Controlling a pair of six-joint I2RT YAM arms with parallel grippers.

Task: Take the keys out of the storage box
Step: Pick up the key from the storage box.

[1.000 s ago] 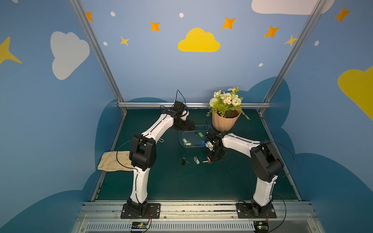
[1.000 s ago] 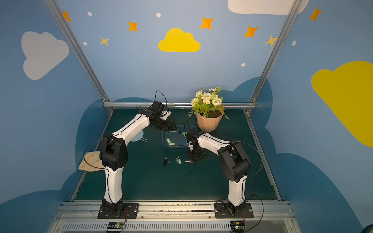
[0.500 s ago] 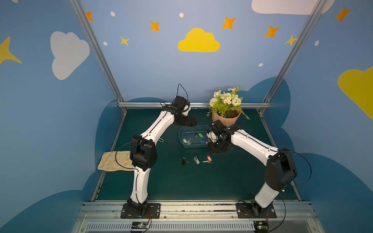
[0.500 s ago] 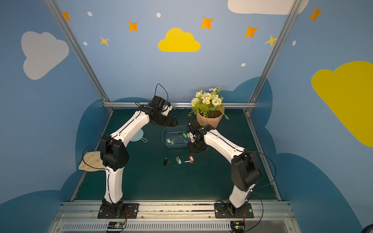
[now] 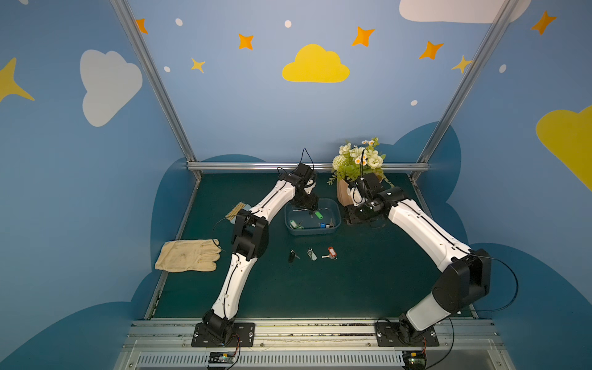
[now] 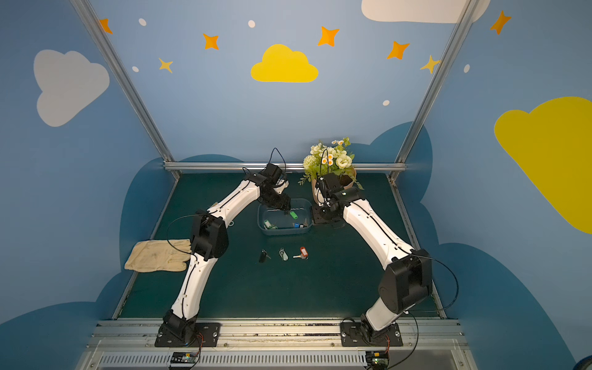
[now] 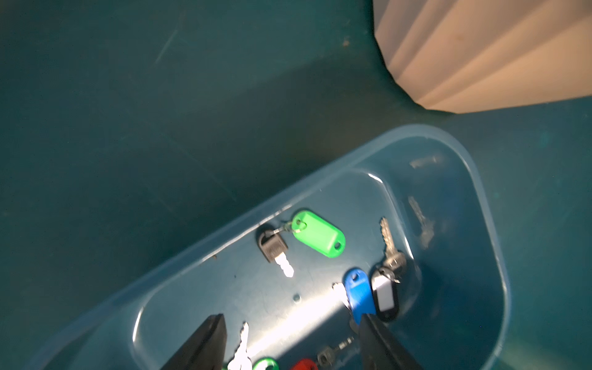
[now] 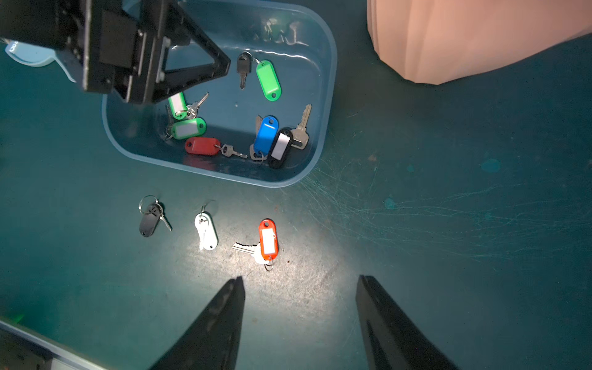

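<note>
**Six keys in the box, three out on the surface**

We see the storage box on the dark green surface, near the peach flowerpot but not touching it.

Inside the box we count six keys:
- The plain green-tagged key lies near the far wall.
- The two green-tagged keys with white labels lie together, partly hidden by the left arm in the right wrist view.
- The red-tagged key is just beside them.
- The blue-tagged key touches the black-tagged key with a white label at the flowerpot end.

Three more keys lie in a row on the surface in front of the box, apart from one another:
- the black-tagged key
- the white-tagged key
- the red-tagged key with a white label

The left hand is over the box floor. Its two fingers are spread apart and nothing is clamped between them. A silver key blade lies on the floor of the box in the gap.

The right hand hangs above bare surface beside the box, on the flowerpot's side. Its fingers are also wide apart and it is empty.

A cream glove lies at the left edge of the surface, well apart from everything else.
</note>
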